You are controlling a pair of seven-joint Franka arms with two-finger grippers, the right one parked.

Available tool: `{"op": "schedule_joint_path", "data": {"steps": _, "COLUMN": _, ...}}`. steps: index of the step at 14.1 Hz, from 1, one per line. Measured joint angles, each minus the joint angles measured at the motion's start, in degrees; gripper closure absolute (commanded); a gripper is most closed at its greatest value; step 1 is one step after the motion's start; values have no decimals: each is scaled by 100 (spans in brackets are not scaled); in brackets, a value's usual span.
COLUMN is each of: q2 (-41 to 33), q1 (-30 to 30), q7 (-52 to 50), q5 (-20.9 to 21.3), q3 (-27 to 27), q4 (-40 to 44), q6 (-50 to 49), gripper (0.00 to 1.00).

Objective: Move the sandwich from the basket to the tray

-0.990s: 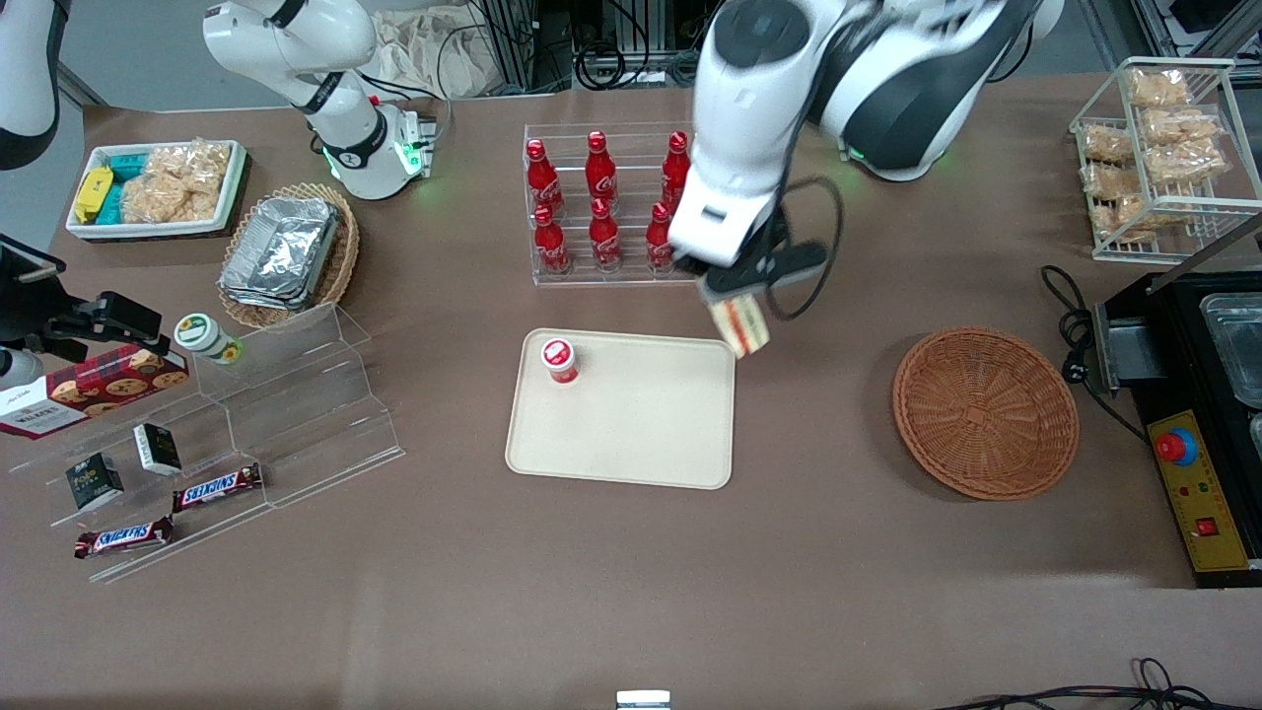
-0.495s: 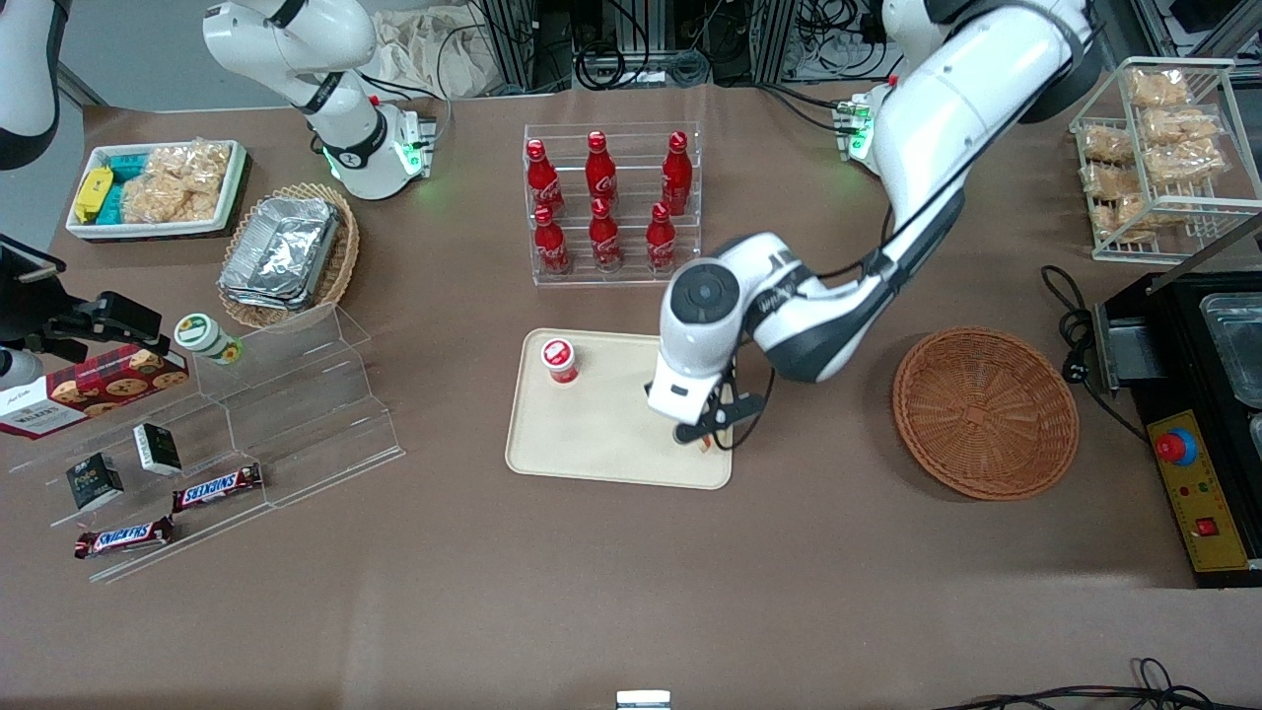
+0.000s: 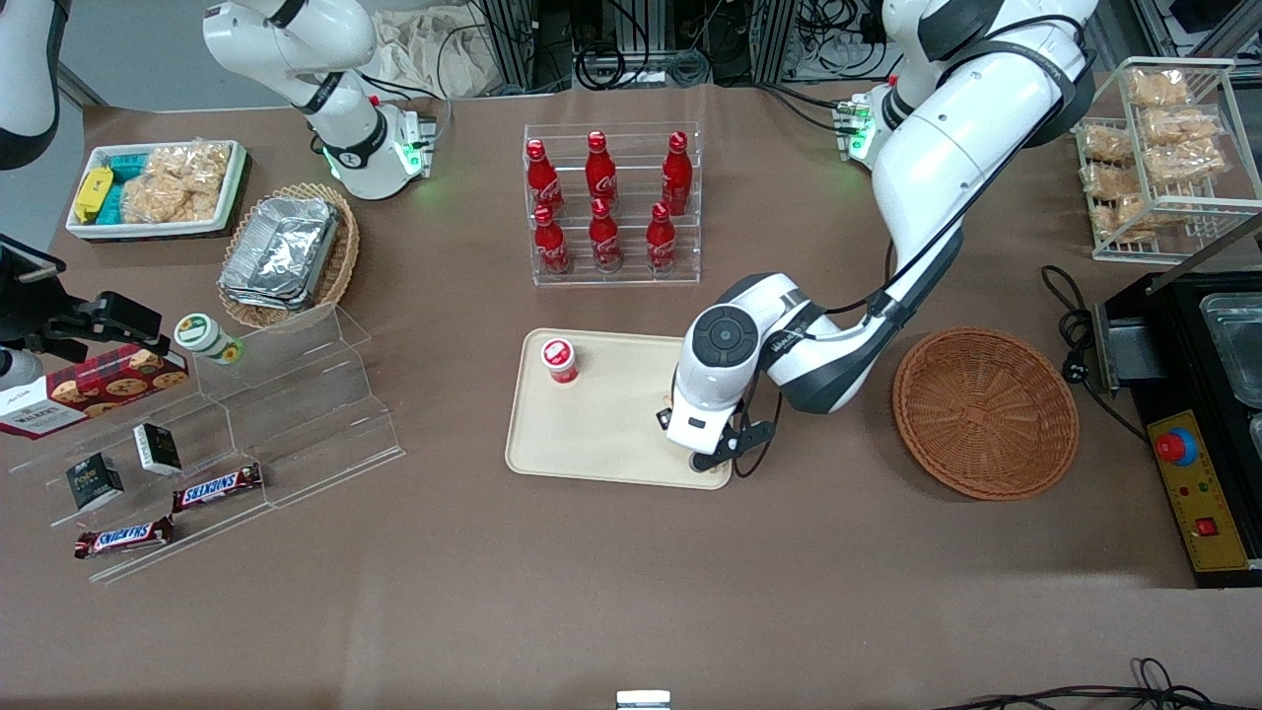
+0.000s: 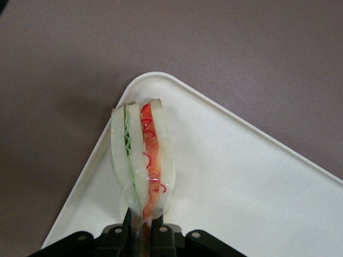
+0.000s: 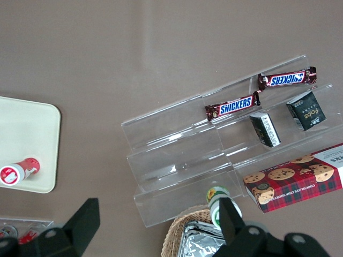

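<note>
The sandwich (image 4: 142,160) is a wrapped wedge of white bread with red and green filling, held edge-up in my left gripper (image 4: 142,231), whose fingers are shut on its narrow end. It hangs low over a corner of the beige tray (image 4: 230,176). In the front view the gripper (image 3: 712,463) is at the tray's (image 3: 601,434) corner nearest the front camera and nearest the basket; the wrist hides the sandwich there. The round reddish-brown wicker basket (image 3: 984,411) sits empty beside the tray, toward the working arm's end.
A small red-capped cup (image 3: 560,360) stands on the tray's corner farther from the camera. A rack of red cola bottles (image 3: 603,207) stands farther from the camera than the tray. Acrylic steps with snacks (image 3: 227,424) lie toward the parked arm's end. A black appliance (image 3: 1198,414) sits beside the basket.
The gripper carried the sandwich from high above the tray's edge farther from the camera, down and nearer the camera, to low over the tray's near corner. It is still gripped.
</note>
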Motion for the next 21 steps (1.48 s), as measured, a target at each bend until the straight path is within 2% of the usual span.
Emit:
{"op": "schedule_joint_path", "data": {"steps": 5, "q2": -140, "q1": 5, "q7": -310, "q5": 0, "q3": -4, "q4": 179, "q6": 34, "gripper": 0}}
{"op": "schedule_joint_path", "data": {"steps": 9, "q2": -1044, "q1": 217, "q7": -671, "q5": -2, "q3": -1, "q4": 291, "q6": -494, "gripper": 0}}
{"op": "schedule_joint_path", "data": {"steps": 13, "q2": -2010, "q1": 863, "q7": -538, "q5": -121, "q3": -4, "q4": 45, "q6": -923, "gripper": 0}}
{"op": "schedule_joint_path", "data": {"steps": 16, "q2": -2559, "q1": 1028, "q7": 317, "q5": -758, "q3": 203, "q4": -206, "q6": -1070, "gripper": 0}}
{"op": "schedule_joint_path", "data": {"steps": 18, "q2": -2904, "q1": 996, "q7": 1214, "q5": -1306, "q3": 666, "q4": -276, "q6": -1281, "gripper": 0}}
{"op": "schedule_joint_path", "data": {"steps": 21, "q2": -3376, "q1": 870, "q7": 2815, "q5": -2107, "q3": 1637, "q4": -295, "q6": -1694, "gripper": 0}}
